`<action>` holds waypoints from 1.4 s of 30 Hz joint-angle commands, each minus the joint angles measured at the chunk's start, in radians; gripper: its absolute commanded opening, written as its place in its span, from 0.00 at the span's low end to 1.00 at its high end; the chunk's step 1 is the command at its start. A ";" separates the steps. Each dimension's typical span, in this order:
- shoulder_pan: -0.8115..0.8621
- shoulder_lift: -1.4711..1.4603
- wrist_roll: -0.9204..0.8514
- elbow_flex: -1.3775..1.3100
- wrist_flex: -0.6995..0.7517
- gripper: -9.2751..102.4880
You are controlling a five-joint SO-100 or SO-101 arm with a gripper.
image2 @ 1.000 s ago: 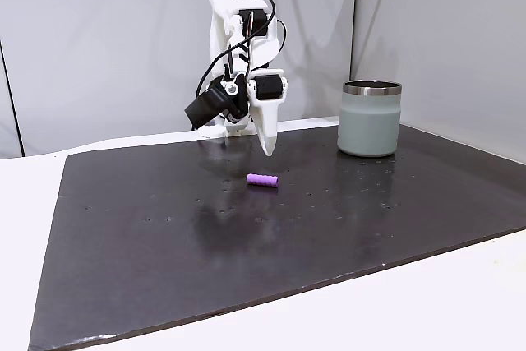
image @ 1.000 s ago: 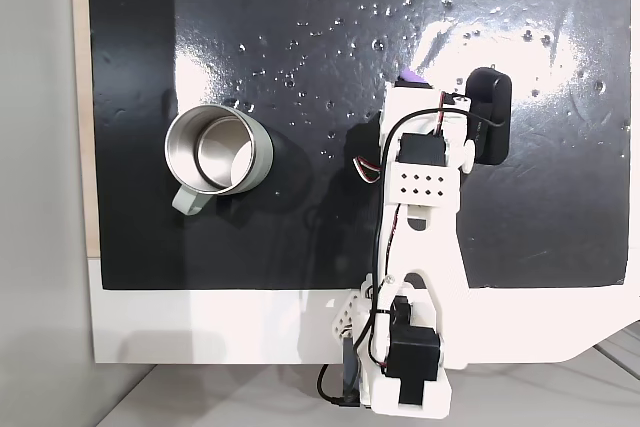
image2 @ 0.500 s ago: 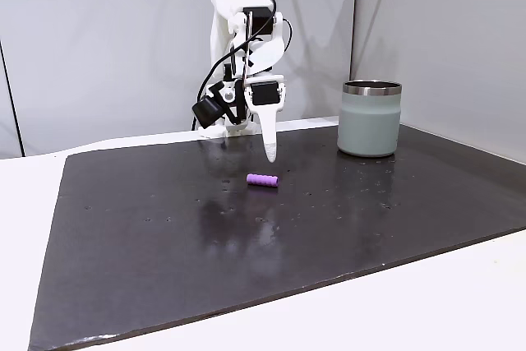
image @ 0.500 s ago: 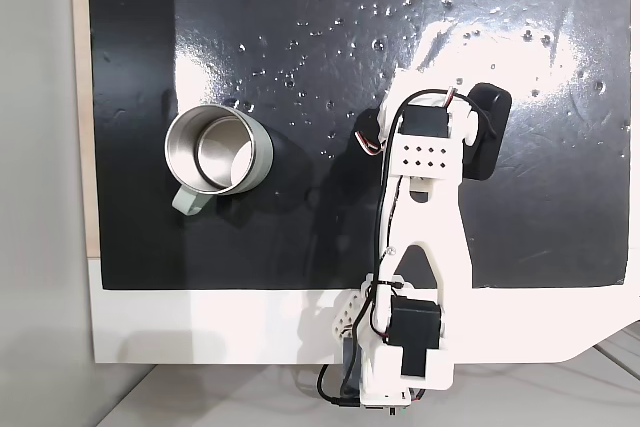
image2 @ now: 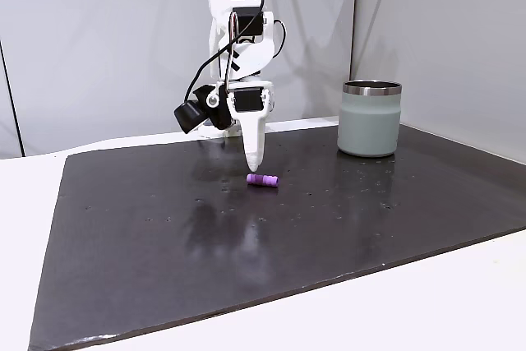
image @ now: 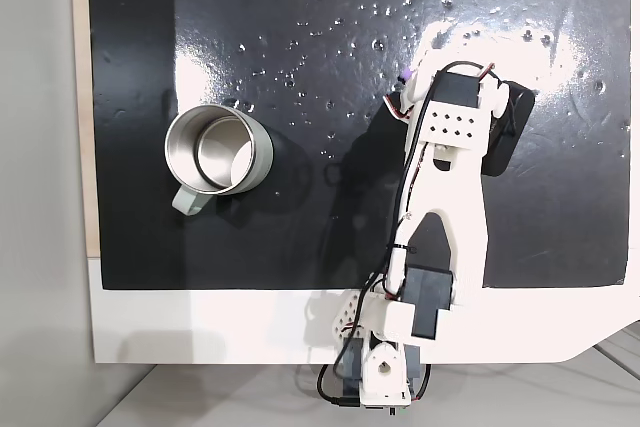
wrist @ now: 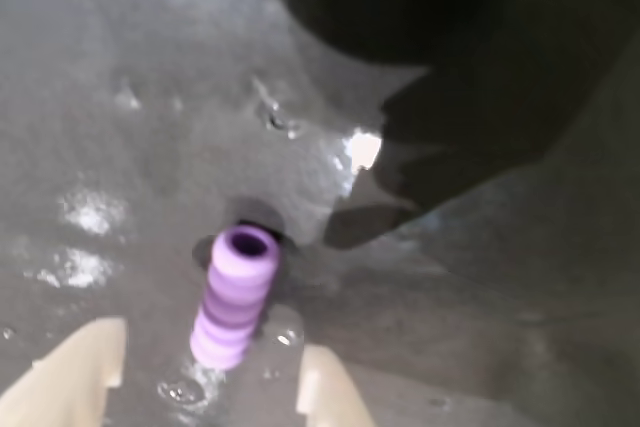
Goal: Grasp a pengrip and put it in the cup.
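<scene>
The light-purple pengrip (image2: 263,180) lies on its side on the black mat (image2: 164,236), well left of the cup in a fixed view. In the wrist view the pengrip (wrist: 233,297) sits between two cream prongs (wrist: 72,375) at the bottom edge. My gripper (image2: 222,144) is open: the white finger (image2: 253,154) points down with its tip just behind the pengrip, and the black jaw is swung up to the right. From above, the wrist (image: 450,117) covers nearly all of the pengrip (image: 404,75). The steel cup (image: 218,152) stands upright far to the left.
The mat (image: 300,237) carries glare patches and small white specks. A white table border (image: 200,327) runs along its near edge, where the arm's base (image: 390,377) is mounted. In the side fixed view the cup (image2: 370,118) stands at the mat's back right.
The arm has swung right in the view from above. The white finger has come down and forward, from above and behind the pengrip to just beside it.
</scene>
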 commanded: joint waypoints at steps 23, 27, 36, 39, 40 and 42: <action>-0.012 -0.210 0.034 -0.247 0.094 0.08; -0.011 -0.210 0.048 -0.247 0.107 0.08; -0.054 -0.014 0.074 -0.229 0.230 0.08; -0.083 0.092 0.077 -0.219 0.282 0.08; -0.095 0.126 0.080 -0.219 0.299 0.08; -0.124 0.193 0.083 -0.218 0.328 0.08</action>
